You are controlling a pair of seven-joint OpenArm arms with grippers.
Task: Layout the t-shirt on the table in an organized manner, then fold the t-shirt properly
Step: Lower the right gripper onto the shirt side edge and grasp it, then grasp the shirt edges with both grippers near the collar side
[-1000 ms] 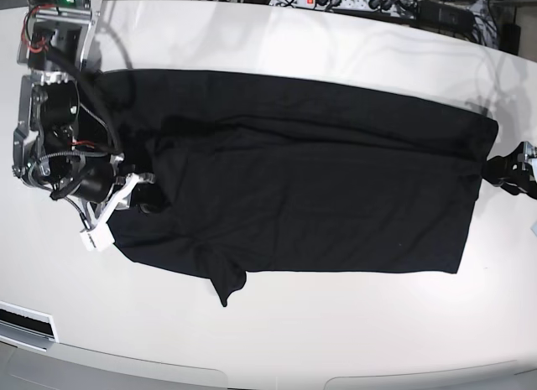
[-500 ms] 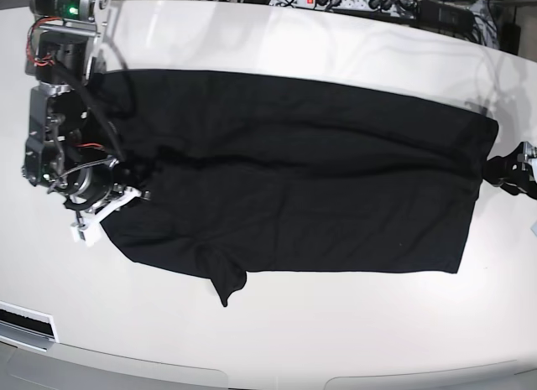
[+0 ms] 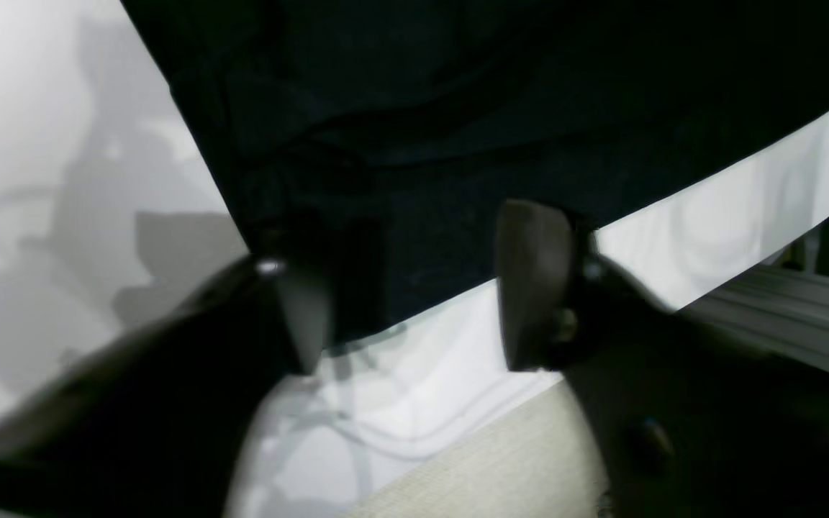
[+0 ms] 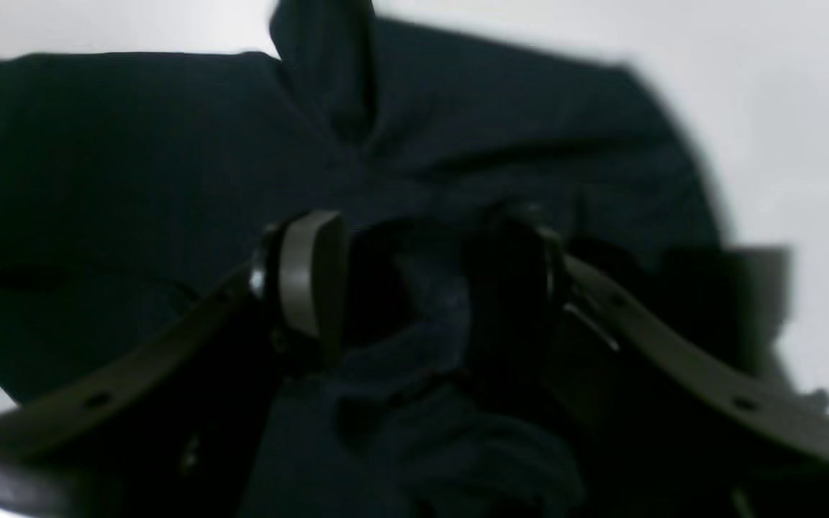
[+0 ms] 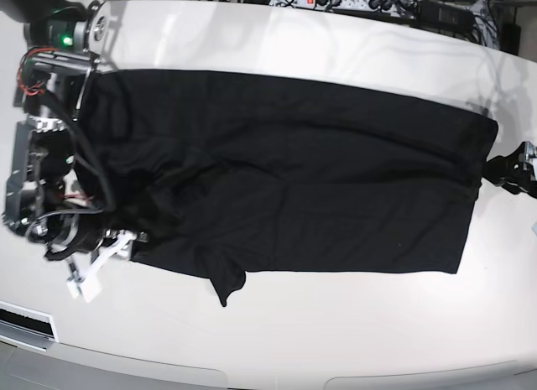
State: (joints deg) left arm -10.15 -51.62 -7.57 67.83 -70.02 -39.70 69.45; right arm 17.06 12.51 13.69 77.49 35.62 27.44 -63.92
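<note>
A black T-shirt [image 5: 336, 197] lies spread across the middle of a white table [image 5: 277, 335], creased, a small point of cloth at seven o'clock. The right gripper [image 5: 138, 243], at eight o'clock, covers part of it; only the right wrist view shows its fingers spread above wrinkles. The left gripper [image 3: 414, 288], cut off at three o'clock in the base view, shows parted fingers over a shirt corner in its own wrist view, which adds beige floor [image 3: 501, 453].

Lateral clearance exists over the bare front strip of the table [image 5: 294, 340]; at that view's left, the right arm [image 5: 54, 180] obstructs passage over the fabric's end.
</note>
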